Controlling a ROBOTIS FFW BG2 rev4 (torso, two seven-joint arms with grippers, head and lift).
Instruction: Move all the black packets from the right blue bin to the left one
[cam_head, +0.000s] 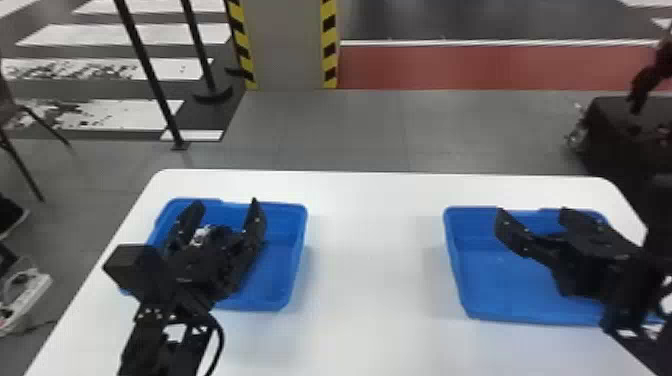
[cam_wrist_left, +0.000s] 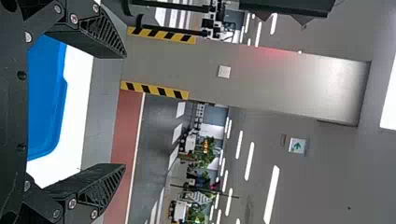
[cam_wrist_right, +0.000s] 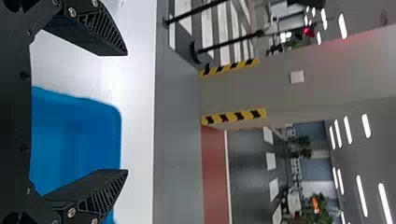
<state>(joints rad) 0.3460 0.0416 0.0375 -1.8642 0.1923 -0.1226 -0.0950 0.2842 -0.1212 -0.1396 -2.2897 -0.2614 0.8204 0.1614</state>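
Fingers (cam_head: 255, 222) spread wide over left bin (cam_head: 280, 265) and right bin (cam_head: 500, 285), tabletop (cam_head: 372, 250) between.

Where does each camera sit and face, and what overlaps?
Head view: on the head, facing forward and down at table, left bin, right bin; left tool and right tool show.
Left wrist view: on left wrist, facing past left bin to striped pillar; left tool, open.
Right wrist view: on right wrist, facing past right bin; right tool, open.
Wrist views share pillar.
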